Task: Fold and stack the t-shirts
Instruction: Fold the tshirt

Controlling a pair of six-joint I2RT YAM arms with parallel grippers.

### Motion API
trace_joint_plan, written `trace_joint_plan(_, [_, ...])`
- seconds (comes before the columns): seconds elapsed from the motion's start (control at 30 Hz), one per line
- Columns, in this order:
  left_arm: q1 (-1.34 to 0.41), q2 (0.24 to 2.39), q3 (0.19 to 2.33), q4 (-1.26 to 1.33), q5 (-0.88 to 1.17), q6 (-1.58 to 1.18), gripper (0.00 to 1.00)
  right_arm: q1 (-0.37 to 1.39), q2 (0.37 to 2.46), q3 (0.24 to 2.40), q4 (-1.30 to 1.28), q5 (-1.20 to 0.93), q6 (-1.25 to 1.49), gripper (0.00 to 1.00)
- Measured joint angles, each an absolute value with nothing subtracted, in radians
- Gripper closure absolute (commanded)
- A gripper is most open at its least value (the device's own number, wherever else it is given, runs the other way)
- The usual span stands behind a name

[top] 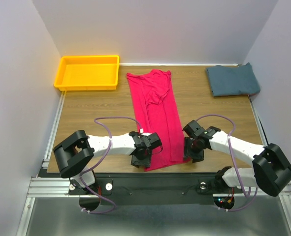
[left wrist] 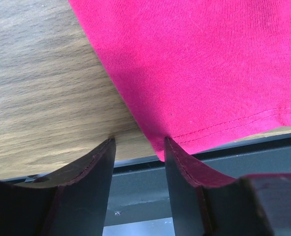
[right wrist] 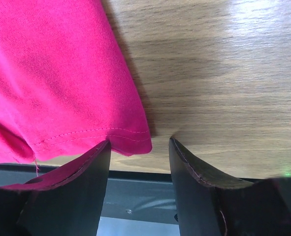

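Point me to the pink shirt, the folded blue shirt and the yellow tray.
pink shirt [top: 157, 118], overhead view, middle of the cloth.
blue shirt [top: 232, 80], overhead view, centre of the folded cloth.
yellow tray [top: 88, 73], overhead view, bare floor inside the rim.

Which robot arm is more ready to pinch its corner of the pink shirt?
Probably the right arm: the pink shirt has its hem corner inside the gap between the open jaws. At the left arm, the corner only meets one jaw's tip.

Crimson-pink t-shirt [top: 157, 118] long narrow strip, flat, centre; teal-blue t-shirt [top: 232, 80] folded rectangle, far right.
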State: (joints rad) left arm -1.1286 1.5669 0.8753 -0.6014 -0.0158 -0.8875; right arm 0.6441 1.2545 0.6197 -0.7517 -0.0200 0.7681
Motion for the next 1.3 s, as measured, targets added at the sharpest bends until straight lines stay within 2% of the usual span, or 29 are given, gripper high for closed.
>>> trace_joint_plan(0.3, [-1.131, 1.571, 0.877, -0.591, -0.007, -0.888, 0.58, 0.655, 1.272, 0.626, -0.749, 0.005, 0.783, 0.54])
trace_joint_plan(0.37, [-1.132, 1.575, 0.881, -0.590, -0.004, -0.888, 0.64, 0.661, 1.276, 0.627, -0.750, 0.011, 0.783, 0.57])
trace_joint_plan(0.5, [-1.140, 1.588, 0.892, -0.583, 0.001, -0.889, 0.79, 0.668, 1.283, 0.629, -0.751, 0.016, 0.784, 0.71])
trace_joint_plan(0.53, [-1.143, 1.593, 0.898, -0.583, 0.001, -0.889, 0.91, 0.671, 1.287, 0.632, -0.748, 0.015, 0.787, 0.74])
trace_joint_plan(0.57, [-1.148, 1.603, 0.908, -0.585, 0.001, -0.888, 0.98, 0.678, 1.296, 0.636, -0.745, 0.015, 0.787, 0.78])
trace_joint_plan(0.6, [-1.154, 1.613, 0.921, -0.588, 0.001, -0.883, 1.00, 0.683, 1.303, 0.641, -0.740, 0.012, 0.788, 0.85])
trace_joint_plan(0.7, [-1.170, 1.643, 0.954, -0.607, -0.006, -0.875, 1.00, 0.696, 1.313, 0.647, -0.729, 0.007, 0.791, 0.99])
trace_joint_plan(1.0, [-1.179, 1.624, 0.946, -0.610, -0.020, -0.881, 1.00, 0.704, 1.240, 0.638, -0.751, 0.019, 0.790, 0.99])
trace_joint_plan(1.3, [-1.178, 1.465, 0.898, -0.627, -0.011, -0.901, 1.00, 0.708, 1.119, 0.669, -0.878, 0.022, 0.790, 0.99])
